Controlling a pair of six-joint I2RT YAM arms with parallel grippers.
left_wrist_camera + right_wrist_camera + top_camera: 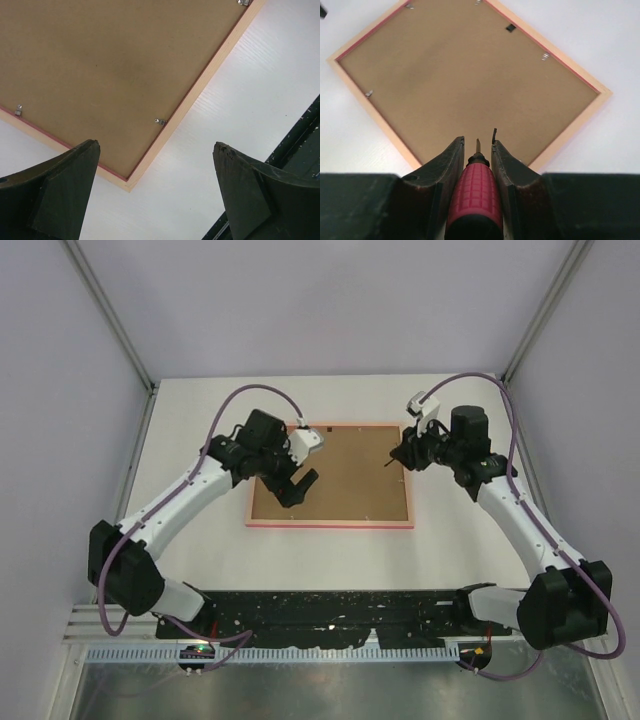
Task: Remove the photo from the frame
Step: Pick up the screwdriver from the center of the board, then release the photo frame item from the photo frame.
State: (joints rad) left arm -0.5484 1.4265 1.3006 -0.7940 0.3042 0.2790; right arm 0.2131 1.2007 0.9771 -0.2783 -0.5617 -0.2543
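Observation:
The pink frame [330, 475] lies face down in the middle of the table, its brown back up. It also shows in the left wrist view [100, 65] and the right wrist view [465, 75]. Small metal clips [159, 121] sit along its inner edge. The photo is hidden under the brown back. My left gripper [300, 485] is open and empty above the frame's left part; in its wrist view [156, 144] it hovers over a frame corner. My right gripper [397, 453] is shut on a red-handled screwdriver [475, 195], its tip over the frame's right edge.
The white table [200, 410] surrounds the frame. A black mat [330, 610] runs along the near edge between the arm bases. Grey walls and metal posts [110, 315] enclose the sides and back.

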